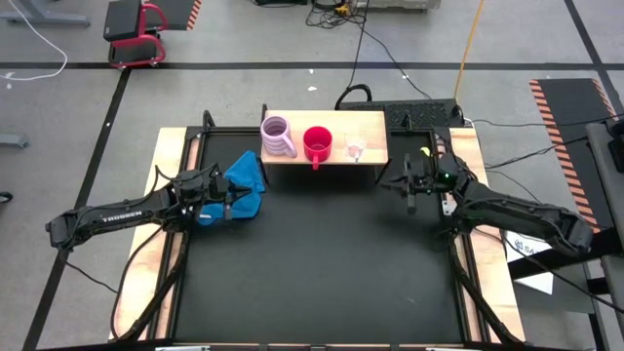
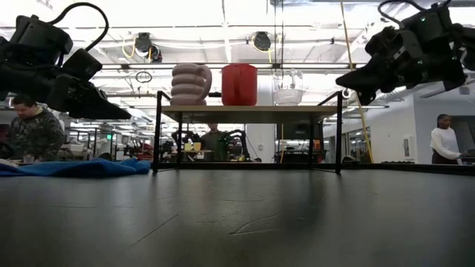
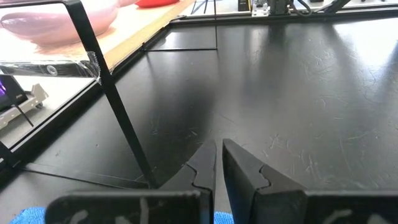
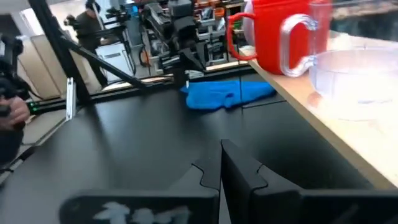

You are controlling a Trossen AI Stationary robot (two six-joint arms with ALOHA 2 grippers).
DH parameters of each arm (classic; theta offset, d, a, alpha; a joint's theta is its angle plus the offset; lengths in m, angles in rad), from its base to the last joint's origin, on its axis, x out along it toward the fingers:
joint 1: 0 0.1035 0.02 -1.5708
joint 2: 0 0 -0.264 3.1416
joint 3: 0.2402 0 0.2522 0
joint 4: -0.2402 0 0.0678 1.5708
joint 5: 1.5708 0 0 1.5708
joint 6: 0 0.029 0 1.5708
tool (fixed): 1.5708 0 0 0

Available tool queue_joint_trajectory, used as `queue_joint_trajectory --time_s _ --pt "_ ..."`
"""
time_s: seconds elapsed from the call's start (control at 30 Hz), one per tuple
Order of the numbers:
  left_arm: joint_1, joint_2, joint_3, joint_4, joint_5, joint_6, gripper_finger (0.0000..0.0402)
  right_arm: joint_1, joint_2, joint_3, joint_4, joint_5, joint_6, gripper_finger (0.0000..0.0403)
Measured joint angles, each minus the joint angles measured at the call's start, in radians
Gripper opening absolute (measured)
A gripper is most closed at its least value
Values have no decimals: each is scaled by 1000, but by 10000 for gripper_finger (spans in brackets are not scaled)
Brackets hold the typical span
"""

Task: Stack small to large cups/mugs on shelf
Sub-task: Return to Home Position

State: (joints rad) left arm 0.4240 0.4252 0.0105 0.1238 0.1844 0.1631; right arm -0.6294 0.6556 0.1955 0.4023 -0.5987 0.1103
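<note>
Three cups stand side by side on their bases on the light-wood shelf point(image 1: 370, 125) at the table's far edge. The ribbed lilac-pink mug point(image 1: 278, 137) is on the left, the red mug point(image 1: 317, 143) in the middle and the clear glass cup point(image 1: 355, 148) on the right. My left gripper point(image 1: 237, 196) hovers shut near the shelf's left leg, above a blue cloth. My right gripper point(image 1: 407, 185) hovers shut just off the shelf's right end, and its wrist view shows the red mug point(image 4: 277, 34) and the glass cup point(image 4: 348, 68) close by. In the low view both grippers, left point(image 2: 125, 115) and right point(image 2: 343, 81), are raised clear of the table.
A crumpled blue cloth point(image 1: 244, 183) lies on the black table by the shelf's left end, under my left gripper. Pale wooden rails point(image 1: 164, 175) flank the table. The shelf's dark legs point(image 2: 157, 133) stand on the mat. People sit and stand in the room beyond.
</note>
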Motion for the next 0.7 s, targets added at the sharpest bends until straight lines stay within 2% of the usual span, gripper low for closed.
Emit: queue_joint_trajectory --time_s 0.3,0.53,0.7 --pt "0 0 0 0 0 -16 31 134 -64 0 -152 30 -126 0" --pt "0 0 0 0 0 -16 31 213 -113 -2 -140 79 -149 0" --pt "0 0 0 0 0 -15 31 258 -120 -104 6 97 -102 0"
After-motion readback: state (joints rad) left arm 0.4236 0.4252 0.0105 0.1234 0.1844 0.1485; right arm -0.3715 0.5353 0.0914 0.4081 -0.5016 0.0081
